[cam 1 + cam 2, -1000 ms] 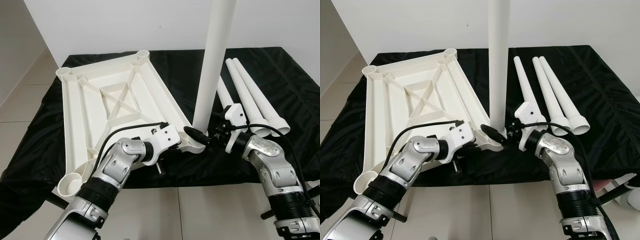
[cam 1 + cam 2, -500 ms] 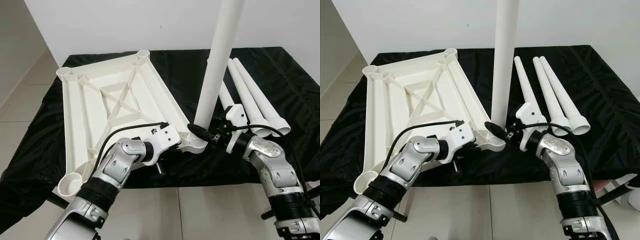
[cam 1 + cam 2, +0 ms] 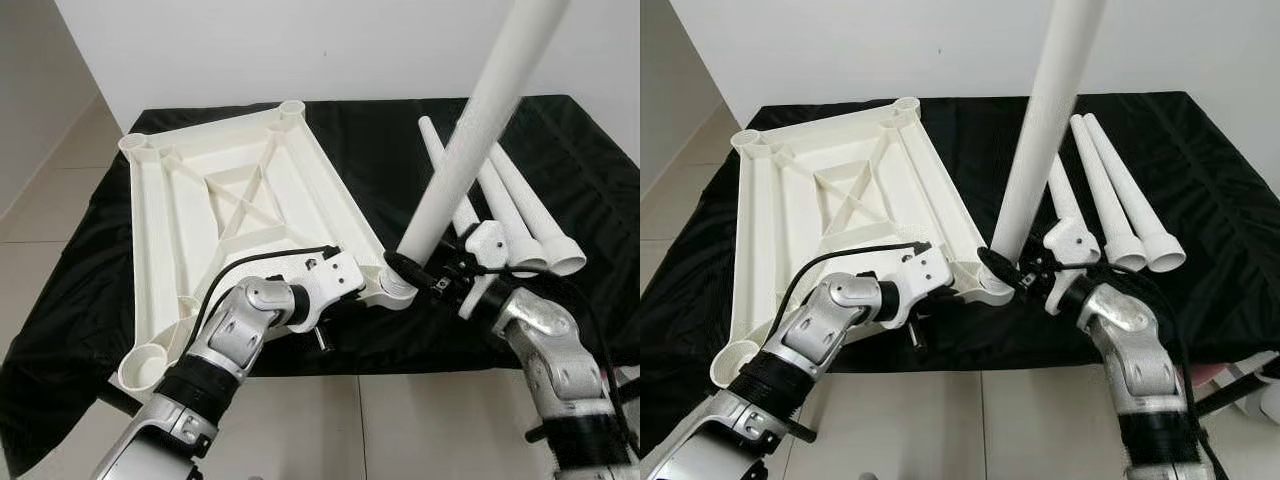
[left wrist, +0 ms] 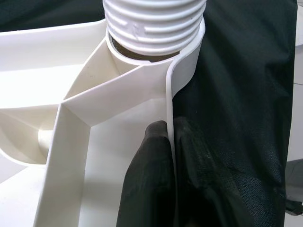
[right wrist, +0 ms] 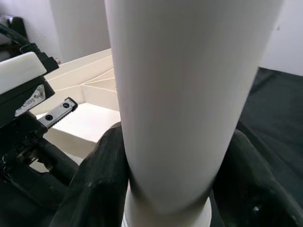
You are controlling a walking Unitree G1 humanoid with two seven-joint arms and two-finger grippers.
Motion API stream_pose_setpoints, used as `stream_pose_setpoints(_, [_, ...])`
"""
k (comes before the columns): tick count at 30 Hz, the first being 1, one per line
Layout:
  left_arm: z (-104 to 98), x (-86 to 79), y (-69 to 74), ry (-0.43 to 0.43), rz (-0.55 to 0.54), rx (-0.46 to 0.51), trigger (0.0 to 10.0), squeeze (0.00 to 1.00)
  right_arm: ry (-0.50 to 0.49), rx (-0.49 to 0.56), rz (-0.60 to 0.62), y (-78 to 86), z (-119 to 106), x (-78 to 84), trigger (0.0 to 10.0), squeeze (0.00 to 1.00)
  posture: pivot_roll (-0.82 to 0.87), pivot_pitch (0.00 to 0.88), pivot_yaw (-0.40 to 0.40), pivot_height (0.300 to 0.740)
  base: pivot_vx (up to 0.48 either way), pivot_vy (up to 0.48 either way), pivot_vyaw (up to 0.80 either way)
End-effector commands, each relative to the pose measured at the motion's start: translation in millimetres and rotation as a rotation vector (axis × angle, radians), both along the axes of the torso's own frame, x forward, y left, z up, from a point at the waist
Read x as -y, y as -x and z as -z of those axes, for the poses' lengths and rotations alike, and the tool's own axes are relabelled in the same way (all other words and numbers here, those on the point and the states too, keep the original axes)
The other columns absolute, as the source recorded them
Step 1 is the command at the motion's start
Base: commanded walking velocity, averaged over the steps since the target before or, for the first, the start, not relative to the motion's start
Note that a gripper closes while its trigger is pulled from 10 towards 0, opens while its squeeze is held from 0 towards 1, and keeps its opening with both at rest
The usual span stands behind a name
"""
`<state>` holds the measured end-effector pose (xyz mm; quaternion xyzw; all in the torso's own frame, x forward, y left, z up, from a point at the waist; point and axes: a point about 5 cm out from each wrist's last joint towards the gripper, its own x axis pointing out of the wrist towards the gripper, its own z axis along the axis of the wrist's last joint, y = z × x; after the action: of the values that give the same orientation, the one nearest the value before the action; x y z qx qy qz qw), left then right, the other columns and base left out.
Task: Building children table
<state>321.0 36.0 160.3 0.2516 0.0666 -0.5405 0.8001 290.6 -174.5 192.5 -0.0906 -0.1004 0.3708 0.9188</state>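
A white table leg (image 3: pixel 478 140) leans to the robot's right, its threaded foot tilted at the mouth of the near-right corner socket (image 3: pixel 397 289) of the upturned white tabletop (image 3: pixel 230 215), which lies on a black cloth (image 3: pixel 360 140). The right gripper (image 3: pixel 415 271) clamps the leg just above the socket, a black finger (image 5: pixel 94 184) on either side. The left gripper (image 4: pixel 170 142) pinches the tabletop's thin rim beside that socket. Three more legs (image 3: pixel 520 205) lie side by side on the cloth to the right.

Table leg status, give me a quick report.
Right tool shut on table leg, tilted at corner socket. Left tool pinching tabletop rim. Three spare legs beside it.
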Motion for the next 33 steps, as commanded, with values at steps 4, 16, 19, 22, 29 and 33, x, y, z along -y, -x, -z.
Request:
stream_pose_setpoints(4, [-8.6,-5.4,-8.0,0.041,-0.081,0.074,10.0,0.00,-0.007,-0.063,-0.001,2.2,13.3,-3.5,10.0,0.00,-0.13,0.123,0.092,0.740,0.000,0.000,0.00])
stream_pose_setpoints(16, [-8.6,-2.9,-6.6,0.046,-0.072,0.076,10.0,0.00,-0.023,-0.051,0.056,-4.3,10.0,-8.7,10.0,0.00,-0.13,0.112,0.088,0.740,0.000,0.000,0.00])
stream_pose_setpoints(19, [-8.4,-2.9,-6.4,0.048,-0.074,0.075,10.0,0.00,-0.031,-0.051,0.086,-6.4,9.9,-11.8,10.0,0.00,-0.13,0.116,0.084,0.740,0.000,0.000,0.00])
stream_pose_setpoints(22, [-8.4,-3.2,-6.2,0.049,-0.076,0.076,10.0,0.00,-0.038,-0.049,0.105,-8.0,9.8,-14.1,10.0,0.00,-0.13,0.119,0.083,0.740,0.000,0.000,0.00])
stream_pose_setpoints(29, [-8.7,-4.5,-6.5,0.051,-0.082,0.076,10.0,0.00,-0.052,-0.044,0.175,-11.1,10.9,-20.3,10.0,0.00,-0.12,0.123,0.082,0.740,0.000,0.000,0.00])
stream_pose_setpoints(33, [-9.1,-5.0,-6.7,0.051,-0.084,0.076,10.0,0.00,-0.057,-0.037,0.201,-11.6,10.9,-22.4,10.0,0.00,-0.12,0.127,0.084,0.740,0.000,0.000,0.00])
